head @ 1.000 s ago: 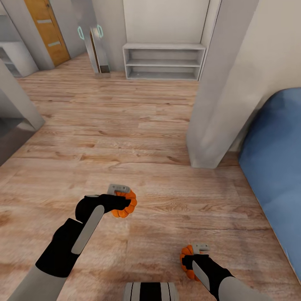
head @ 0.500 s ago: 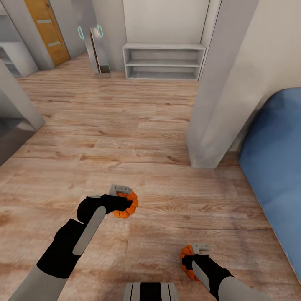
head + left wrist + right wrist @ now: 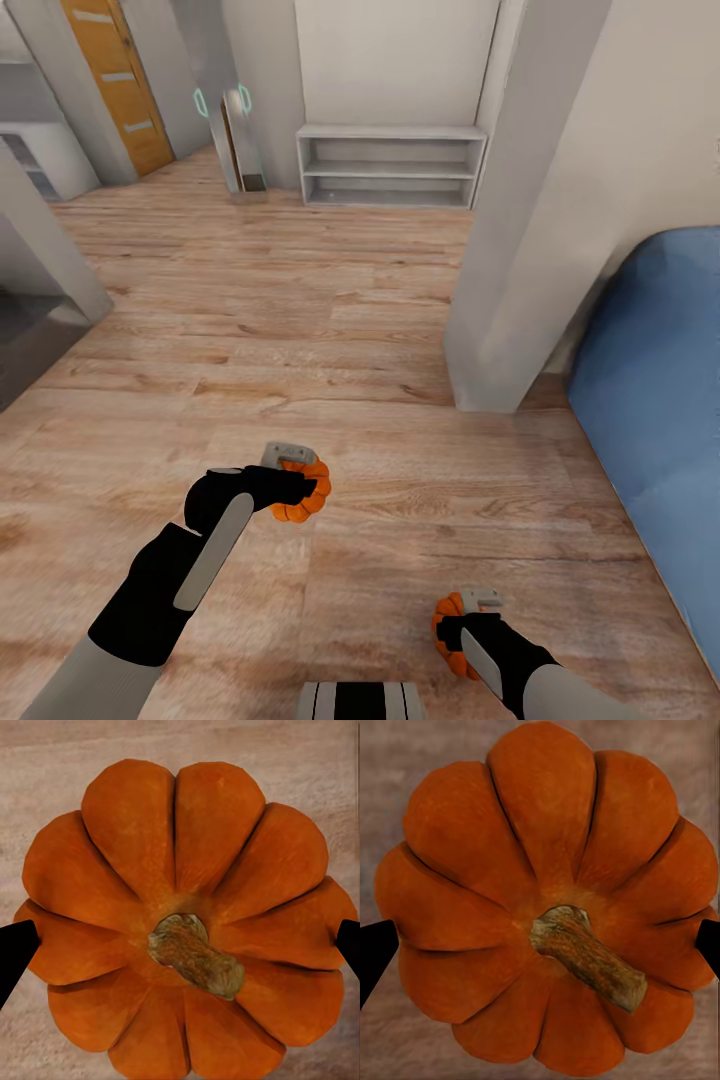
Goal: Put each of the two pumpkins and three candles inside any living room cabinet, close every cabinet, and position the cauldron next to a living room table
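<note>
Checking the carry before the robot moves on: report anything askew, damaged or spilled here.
Nothing stands out. Each pumpkin looks whole, stem intact: one sits between the fingers of the left gripper, the other in the right gripper, both held above the wooden floor. Nothing is spilled there.

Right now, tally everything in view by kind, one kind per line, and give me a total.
Pumpkins: 2, one in the left hand (left pumpkin), one in the right hand (right pumpkin)
White open shelf unit: 1
Orange door: 1
Blue sofa: 1
Total: 5
</note>
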You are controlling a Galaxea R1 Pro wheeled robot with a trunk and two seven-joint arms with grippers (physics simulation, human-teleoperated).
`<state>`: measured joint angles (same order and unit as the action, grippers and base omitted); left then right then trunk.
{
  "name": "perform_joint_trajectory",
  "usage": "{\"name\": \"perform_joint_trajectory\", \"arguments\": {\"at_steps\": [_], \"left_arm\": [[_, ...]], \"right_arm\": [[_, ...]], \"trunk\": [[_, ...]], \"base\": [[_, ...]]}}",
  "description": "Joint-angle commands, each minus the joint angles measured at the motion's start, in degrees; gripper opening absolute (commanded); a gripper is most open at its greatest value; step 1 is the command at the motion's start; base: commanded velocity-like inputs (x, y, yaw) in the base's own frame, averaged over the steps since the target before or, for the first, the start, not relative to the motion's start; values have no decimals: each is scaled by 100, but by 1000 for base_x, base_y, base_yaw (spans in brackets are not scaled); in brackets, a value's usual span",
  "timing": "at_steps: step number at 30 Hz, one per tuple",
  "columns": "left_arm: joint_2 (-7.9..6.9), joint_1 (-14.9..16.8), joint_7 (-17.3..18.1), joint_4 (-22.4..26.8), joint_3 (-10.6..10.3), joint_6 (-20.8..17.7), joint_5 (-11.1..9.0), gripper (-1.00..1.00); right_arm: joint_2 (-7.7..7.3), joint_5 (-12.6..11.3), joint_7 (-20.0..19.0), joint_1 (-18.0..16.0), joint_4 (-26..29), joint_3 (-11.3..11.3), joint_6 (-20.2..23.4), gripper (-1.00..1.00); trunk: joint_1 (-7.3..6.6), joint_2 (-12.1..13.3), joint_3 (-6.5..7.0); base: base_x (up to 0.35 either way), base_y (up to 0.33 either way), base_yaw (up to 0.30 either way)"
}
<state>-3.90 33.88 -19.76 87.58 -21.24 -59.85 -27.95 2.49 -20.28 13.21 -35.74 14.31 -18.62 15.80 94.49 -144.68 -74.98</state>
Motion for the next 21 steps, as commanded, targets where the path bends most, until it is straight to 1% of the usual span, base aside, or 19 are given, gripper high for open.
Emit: {"name": "perform_joint_trajectory", "arguments": {"at_steps": [1,9,12,21], "left_arm": [[-5,4,-63,5,-11,-15,-53,-100],[-5,4,-63,5,-11,-15,-53,-100],[-5,4,-63,5,-11,-15,-53,-100],[-5,4,-63,-2,-4,-15,-35,-100]], "right_arm": [[-3,-69,26,-1,10,-44,28,-100],[-3,-71,24,-2,18,-41,24,-100],[-5,-72,22,-3,25,-40,-51,-100],[-24,-83,-240,4,152,11,-157,-100]], "trunk": [[-3,0,18],[-24,11,196],[-31,15,262],[-55,27,461]], "base": [[0,0,0],[0,0,0],[0,0,0],[0,0,0]]}}
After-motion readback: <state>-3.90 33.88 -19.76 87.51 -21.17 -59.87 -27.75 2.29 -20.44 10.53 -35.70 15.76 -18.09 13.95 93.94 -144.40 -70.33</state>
